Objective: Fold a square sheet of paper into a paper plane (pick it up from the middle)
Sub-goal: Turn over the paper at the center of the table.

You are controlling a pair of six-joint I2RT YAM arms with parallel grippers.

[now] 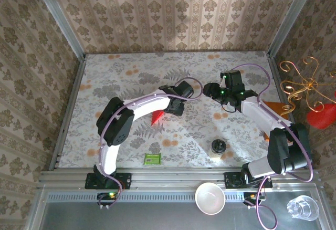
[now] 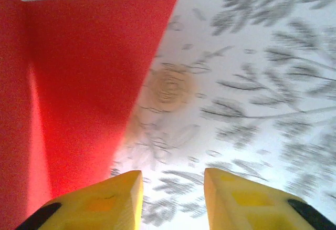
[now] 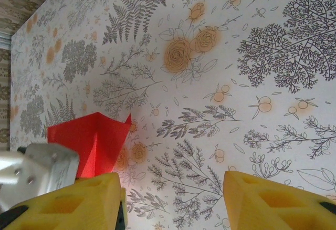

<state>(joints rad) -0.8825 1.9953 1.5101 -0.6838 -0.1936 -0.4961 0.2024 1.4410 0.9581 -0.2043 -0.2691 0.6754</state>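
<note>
— While your left tool (image 2: 172,176) hangs just off the red sheet of paper (image 2: 79,83), its fingers are spread, with nothing between them but bare table (image 2: 252,109). The sheet lies creased, with part of it standing up, mid-table beneath that arm.

— And the right tool (image 3: 172,180)?

— Spread wide too, pinching nothing. It sits off to the right of the sheet and faces it across the table.

— What could go wrong for you from here?

— Thin paper on a smooth top. If you close the left tool at the edge, you likely catch one layer only and pull the crease open, or skid the whole sheet. If you come down on the raised part off-line, you may set a crooked fold. If you bring the right tool in low, a finger could plough into the pointed corner.

— Containers?

— Small jar (image 1: 218,147) on the table near your right arm; contents, cannot tell. A wide swing of that arm could knock it over. White paper cup (image 1: 210,197) on the near ledge looks empty. Clear glass tumbler (image 1: 303,207) at the near right corner also looks empty. Green packet (image 1: 152,159) lies by the front edge, apart from the sheet.
</note>
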